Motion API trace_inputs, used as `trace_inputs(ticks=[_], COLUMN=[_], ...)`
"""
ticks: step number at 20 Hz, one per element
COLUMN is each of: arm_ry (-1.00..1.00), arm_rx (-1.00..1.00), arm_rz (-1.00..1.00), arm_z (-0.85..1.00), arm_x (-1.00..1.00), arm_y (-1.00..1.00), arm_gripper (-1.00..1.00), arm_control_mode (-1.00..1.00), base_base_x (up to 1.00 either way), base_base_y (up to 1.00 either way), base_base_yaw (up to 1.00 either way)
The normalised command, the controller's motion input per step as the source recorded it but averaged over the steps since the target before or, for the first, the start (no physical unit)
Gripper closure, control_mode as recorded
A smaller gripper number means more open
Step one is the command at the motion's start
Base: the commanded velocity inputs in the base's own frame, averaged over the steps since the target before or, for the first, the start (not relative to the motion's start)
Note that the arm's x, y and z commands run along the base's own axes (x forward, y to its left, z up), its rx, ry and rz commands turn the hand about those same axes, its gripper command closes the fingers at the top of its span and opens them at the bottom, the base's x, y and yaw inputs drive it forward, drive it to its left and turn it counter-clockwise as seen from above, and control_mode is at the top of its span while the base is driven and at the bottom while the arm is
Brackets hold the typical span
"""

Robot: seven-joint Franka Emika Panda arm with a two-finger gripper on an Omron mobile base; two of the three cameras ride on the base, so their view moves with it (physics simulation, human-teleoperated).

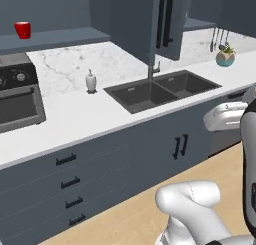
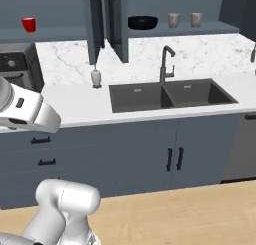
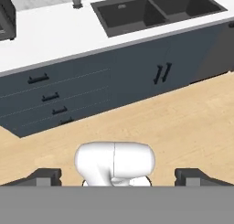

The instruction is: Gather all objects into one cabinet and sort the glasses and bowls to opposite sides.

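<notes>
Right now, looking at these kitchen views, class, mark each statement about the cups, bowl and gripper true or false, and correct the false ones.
1. The red cup shares a shelf with the black bowl. False: it stands alone on a shelf further left.
2. Two tan cups stand right of the bowl. True.
3. The gripper holds a cup. False: it is open and empty.
4. The soap dispenser stands on the counter. True.

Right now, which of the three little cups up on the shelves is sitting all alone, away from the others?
The red cup, on the left shelf above the oven. The two tan cups stand together on the right shelf, beside the black bowl.
</notes>
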Motion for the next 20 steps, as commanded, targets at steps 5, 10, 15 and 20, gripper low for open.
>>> trace_inputs(ticks=[5, 10, 15, 20], arm_ry=[0.00, 0.00, 0.00, 0.00], arm_rx=[0.00, 0.00, 0.00, 0.00], arm_rz=[0.00, 0.00, 0.00, 0.00], arm_z=[0.00, 0.00, 0.00, 0.00], arm_x=[0.00, 0.00, 0.00, 0.00], arm_y=[0.00, 0.00, 0.00, 0.00], arm_gripper=[-1.00, -1.00, -1.00, -1.00], arm_control_mode=[1.00, 1.00, 1.00, 1.00], base_base_x=[0.00, 0.00, 0.50, 0.63], base_base_y=[1.00, 0.98, 0.21, 0.00], base_base_yaw=[0.23, 0.27, 0.21, 0.19])
